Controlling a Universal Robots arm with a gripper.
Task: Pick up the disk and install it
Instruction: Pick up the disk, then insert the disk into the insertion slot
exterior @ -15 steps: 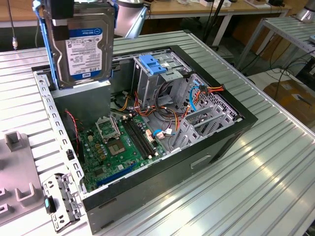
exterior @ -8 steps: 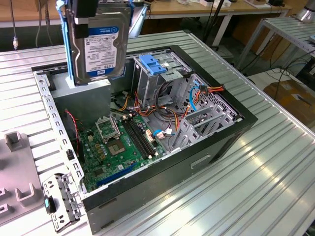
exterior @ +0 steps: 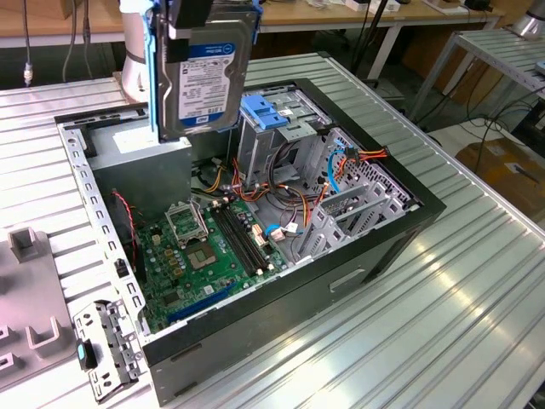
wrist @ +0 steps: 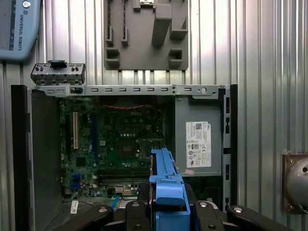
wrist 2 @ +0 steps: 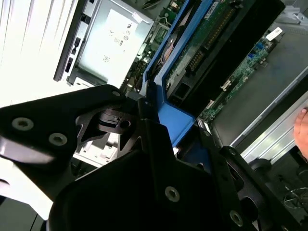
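1. far on the exterior view's left: grey moulded fixture (exterior: 25, 332) on the ribbed metal counter (exterior: 443, 324), slotted metal bracket (exterior: 106, 349) just beside it.
2. next over: open computer case (exterior: 281, 319) lying on its side, green motherboard (exterior: 204, 256) bare at the bottom, grey power supply (exterior: 140, 153) with a white sticker in the far corner.
3. above the power supply: the disk (exterior: 204, 81), raised clear of the case, standing on edge, label towards the camera, blue rails (exterior: 154, 77) along its sides.
4. hand (wrist: 167, 204) closed onto the disk from above, black fingers (wrist: 139, 216) tight against the blue carrier in the first wrist view (no gap to be seen there).
5. right of the disk: metal drive cage (exterior: 277, 145) with a blue latch (exterior: 262, 111) on top, coloured cables (exterior: 358, 158) beyond.
6. handling, as a judgement: rigid and fairly heavy for its bulk, smooth metal faces likely slippery, circuit side fragile. best taken by the plastic rails or the narrow edges, never by the board face.
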